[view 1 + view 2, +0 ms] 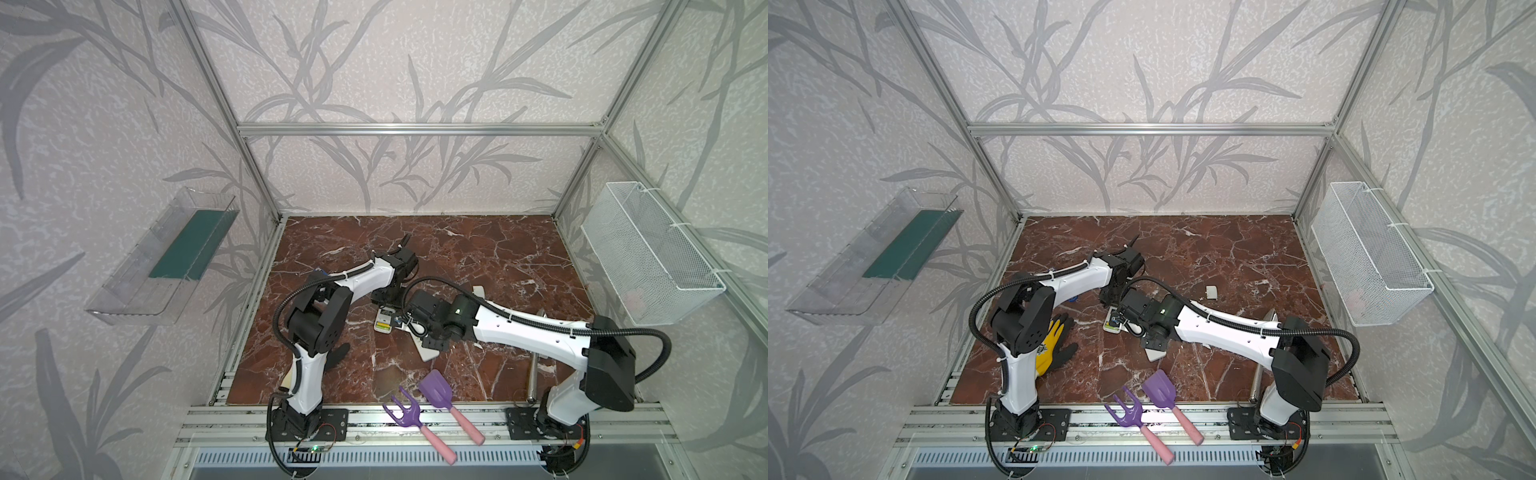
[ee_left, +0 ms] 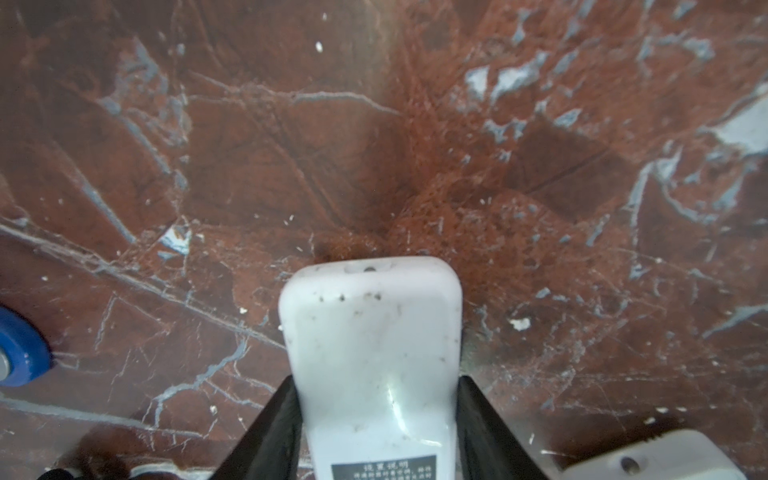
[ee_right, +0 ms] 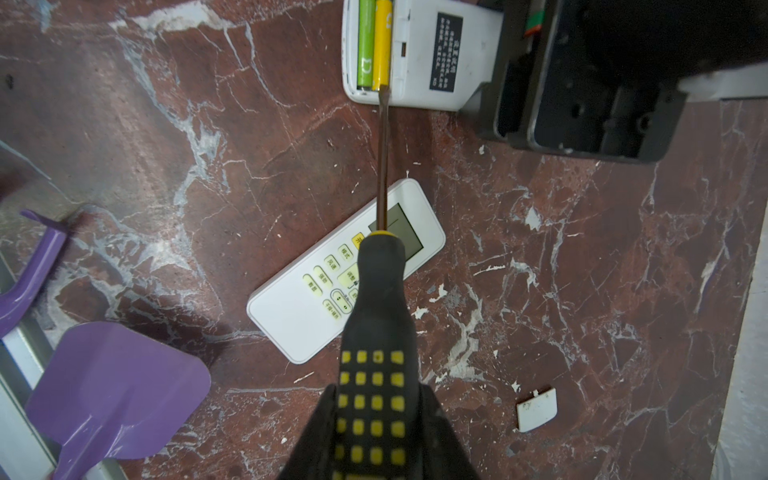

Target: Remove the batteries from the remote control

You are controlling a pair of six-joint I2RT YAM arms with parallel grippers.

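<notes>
So, batteries point(image 3: 366, 41): two slim glossy cylinders, lime-green and yellower, lay side by side in the open bay of the remote control point(image 3: 428, 54).
Remote control: smooth white plastic, face down on the marble table point(image 3: 582, 291).
Left gripper point(image 2: 376, 395): pinched the remote's sides.
Right gripper point(image 3: 377, 415): clamped the screwdriver point(image 3: 380, 299) by its rubbery handle, tip at the batteries.

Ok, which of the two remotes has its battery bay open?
The face-down remote in the left end effector, two batteries showing; the other remote lies buttons up.
</notes>
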